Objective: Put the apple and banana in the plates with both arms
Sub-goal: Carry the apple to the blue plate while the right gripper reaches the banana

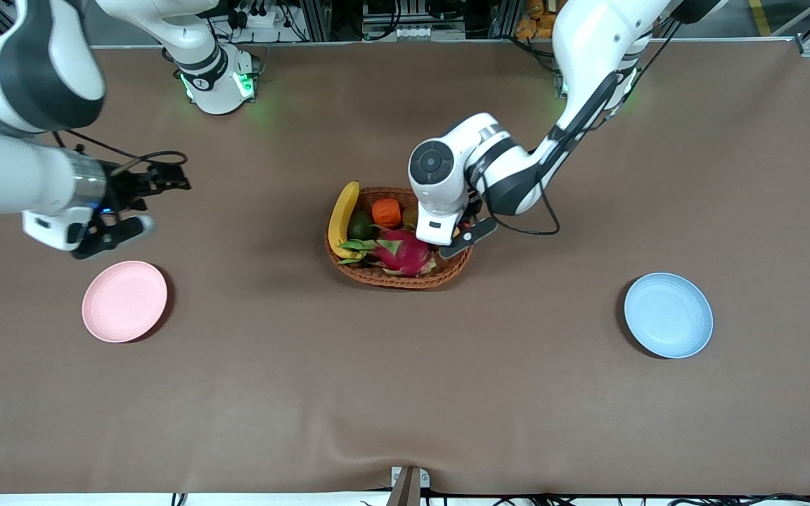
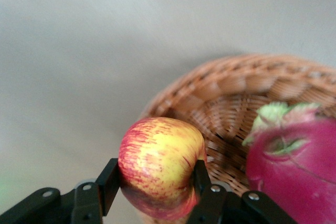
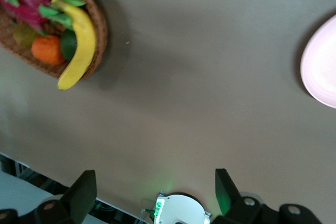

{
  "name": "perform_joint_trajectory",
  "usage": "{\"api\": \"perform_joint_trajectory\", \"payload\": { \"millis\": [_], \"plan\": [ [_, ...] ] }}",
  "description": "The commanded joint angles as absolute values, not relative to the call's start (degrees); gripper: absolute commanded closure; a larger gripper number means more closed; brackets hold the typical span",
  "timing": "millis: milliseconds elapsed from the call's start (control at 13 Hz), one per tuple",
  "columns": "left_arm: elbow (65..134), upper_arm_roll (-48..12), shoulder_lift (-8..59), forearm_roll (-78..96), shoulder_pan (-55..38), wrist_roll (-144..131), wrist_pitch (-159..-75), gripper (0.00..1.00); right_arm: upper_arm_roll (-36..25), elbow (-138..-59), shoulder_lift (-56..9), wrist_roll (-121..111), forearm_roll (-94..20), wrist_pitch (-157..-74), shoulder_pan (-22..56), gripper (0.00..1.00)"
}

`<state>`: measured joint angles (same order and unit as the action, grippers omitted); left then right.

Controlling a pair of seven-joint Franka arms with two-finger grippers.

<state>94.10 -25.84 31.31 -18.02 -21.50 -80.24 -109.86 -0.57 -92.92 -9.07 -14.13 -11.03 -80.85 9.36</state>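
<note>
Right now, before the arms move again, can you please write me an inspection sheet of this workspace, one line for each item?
Surface: brown table, a slight wrinkle at the edge nearest the front camera.
Job's things: apple held over the basket; banana in the basket, at the right arm's end; pink plate and blue plate bare.
Clutter: dragon fruit, orange fruit, green fruit, all in the basket.
Grippers: left gripper jaws shut on the apple; right gripper open, waiting above the table near the pink plate.
Cables: black cables along both arms.
Surroundings: metal frames and wiring by the arms' bases.
</note>
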Motion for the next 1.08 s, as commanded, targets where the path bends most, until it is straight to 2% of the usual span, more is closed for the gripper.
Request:
{"api": "perform_joint_trajectory", "payload": {
  "millis": [0,231,462,769,1000],
  "plan": [
    [94.66,-26.36,23.22,-17.41,-14.53,-70.44,-105.48,1.00,-0.97,-93.60,-8.44,-16.26,-11.95,-80.42,11.24,0.00],
    [94.13,-26.10,20.57,-16.17,-4.35,-53.15,-105.12,1.00,-1.05,-94.30,-8.79,-16.61,-12.22,-79.02,13.70,0.00],
    [94.31,-26.10,21.61,-16.79,7.61,-36.70,-106.60,1.00,-0.97,-96.67,-8.79,-16.52,-12.22,-78.40,13.89,0.00],
    [97.54,-26.02,26.71,-17.05,18.78,-25.43,-117.12,1.00,-1.05,-98.08,-10.36,-15.12,-12.30,-80.94,15.64,0.00],
    [100.02,-25.93,30.48,-17.14,24.25,-17.06,-125.93,1.00,-1.05,-100.27,-11.51,-9.34,-14.14,-88.30,20.46,0.00]
  ]
}}
